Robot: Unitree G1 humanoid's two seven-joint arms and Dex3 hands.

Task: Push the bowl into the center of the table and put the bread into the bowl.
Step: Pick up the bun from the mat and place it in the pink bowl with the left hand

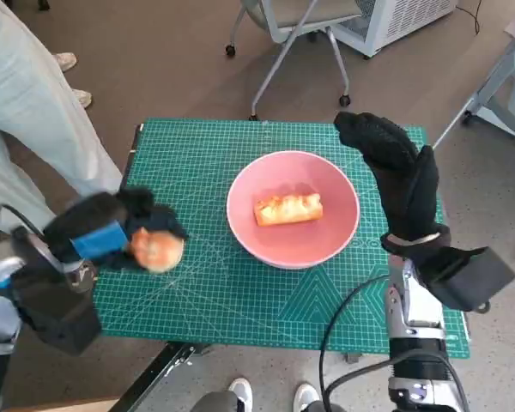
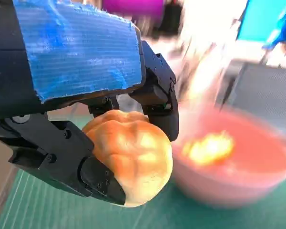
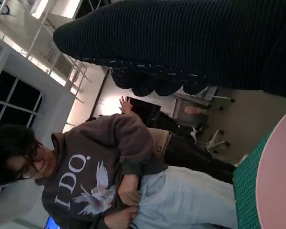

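Left hand [image 1: 112, 233] gripping a round bread roll [image 1: 157, 251] between closed fingers [image 2: 157, 95], above the worktop's [image 1: 240, 309] left edge. Pink bowl [image 1: 293, 209] centred, holding a long bread piece [image 1: 287, 209]. Right hand [image 1: 395, 172] raised well above the worktop, right of the bowl, fingers extended, empty.

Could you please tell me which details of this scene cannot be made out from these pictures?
- Head view: the left hand and its bun are motion-blurred, so the grip is unclear there.
- Left wrist view: the pink bowl and the bread in it are smeared.
- Right wrist view: the glove hides the right hand's fingers; the bowl is cut off by the edge.
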